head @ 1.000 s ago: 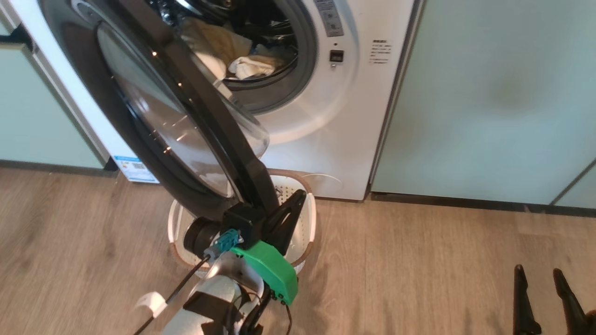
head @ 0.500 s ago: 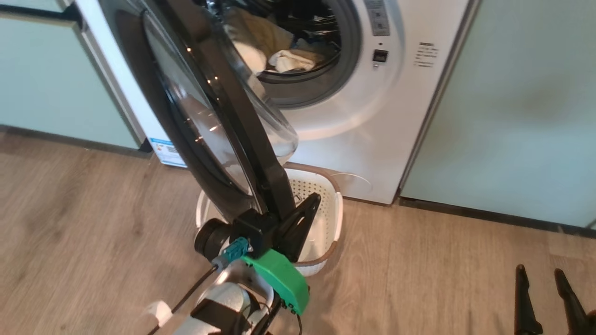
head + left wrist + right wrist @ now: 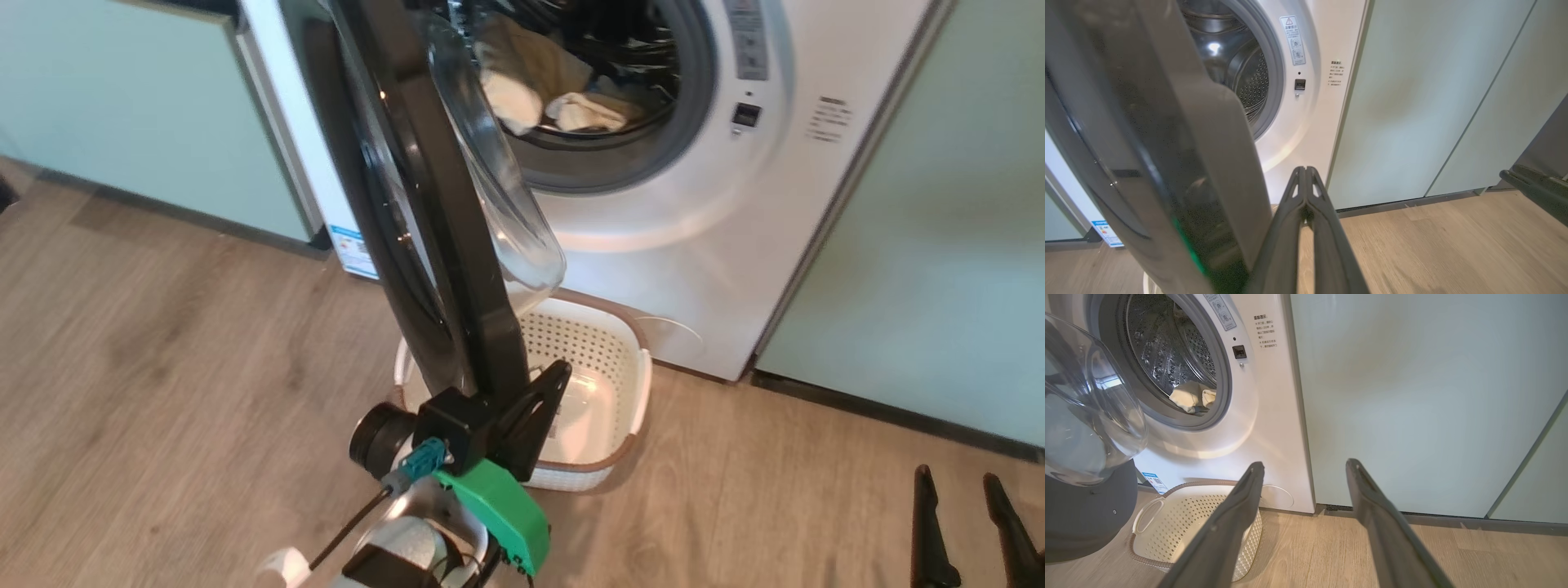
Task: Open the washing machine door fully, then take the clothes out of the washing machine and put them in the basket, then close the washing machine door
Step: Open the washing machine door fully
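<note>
The washing machine door (image 3: 433,204) stands edge-on in the head view, running from 12 o'clock down to the centre. It is swung well out from the washing machine (image 3: 694,245) but, by my judgement, not yet fully open. Its clear glass bowl (image 3: 506,188) bulges toward 3 o'clock.

The clothes (image 3: 539,90) lie in the drum (image 3: 1167,355) at 12 o'clock, cream and untouched. The basket (image 3: 629,384) sits on the wood floor (image 3: 163,367) just below the drum mouth, partly under the door's lower edge, probably so that garments have a short way to drop.

The left gripper (image 3: 558,376), jaws pressed together on nothing, lies just beside the door's inner edge, placed to push it wider; contact I cannot confirm. The right gripper (image 3: 957,475) waits at 5 o'clock, jaws apart and empty, likely kept ready for the clothes.
</note>
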Controlling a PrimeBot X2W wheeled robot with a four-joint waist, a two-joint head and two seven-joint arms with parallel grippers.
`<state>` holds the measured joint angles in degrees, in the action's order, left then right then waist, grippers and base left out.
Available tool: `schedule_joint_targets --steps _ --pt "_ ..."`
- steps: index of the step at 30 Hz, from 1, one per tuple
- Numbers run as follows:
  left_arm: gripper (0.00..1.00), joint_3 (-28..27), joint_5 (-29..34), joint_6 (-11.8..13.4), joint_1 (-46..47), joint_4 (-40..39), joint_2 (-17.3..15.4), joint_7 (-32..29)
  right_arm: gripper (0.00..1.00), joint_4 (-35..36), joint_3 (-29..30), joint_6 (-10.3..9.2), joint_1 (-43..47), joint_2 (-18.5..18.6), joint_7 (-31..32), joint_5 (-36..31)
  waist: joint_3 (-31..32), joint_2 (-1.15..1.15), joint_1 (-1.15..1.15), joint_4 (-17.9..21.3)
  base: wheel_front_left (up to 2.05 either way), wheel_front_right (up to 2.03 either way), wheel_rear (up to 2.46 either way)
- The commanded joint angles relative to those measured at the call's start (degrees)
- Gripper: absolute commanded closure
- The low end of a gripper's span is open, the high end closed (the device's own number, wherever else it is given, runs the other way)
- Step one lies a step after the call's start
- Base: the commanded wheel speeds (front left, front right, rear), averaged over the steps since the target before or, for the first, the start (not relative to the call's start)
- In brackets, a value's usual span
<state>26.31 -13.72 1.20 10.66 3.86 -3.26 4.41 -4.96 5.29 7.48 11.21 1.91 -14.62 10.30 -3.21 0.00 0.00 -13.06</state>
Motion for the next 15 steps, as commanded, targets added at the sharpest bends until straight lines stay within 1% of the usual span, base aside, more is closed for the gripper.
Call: schedule_joint_targets --steps 1,6,15 --pt "1.0 -3.52 -0.23 1.12 1.82 -1.01 -1.85 0.31 0.0 1.52 -1.04 0.01 -2.19 0.97 -0.38 -0.49 0.32 0.0 0.0 -1.07 0.0 0.0 0.0" --pt "1.0 -2.69 0.54 1.4 1.25 -1.35 -2.32 0.68 0.0 1.43 -1.08 0.01 -1.63 0.97 -0.38 -0.66 0.94 0.0 0.0 -3.92 0.0 0.0 0.0" --pt "1.0 -2.33 1.07 2.79 -0.98 -2.27 -3.14 1.15 0.0 1.14 -1.15 0.01 -0.57 0.97 -0.38 -0.29 2.78 0.0 0.0 -8.77 0.0 0.0 0.0"
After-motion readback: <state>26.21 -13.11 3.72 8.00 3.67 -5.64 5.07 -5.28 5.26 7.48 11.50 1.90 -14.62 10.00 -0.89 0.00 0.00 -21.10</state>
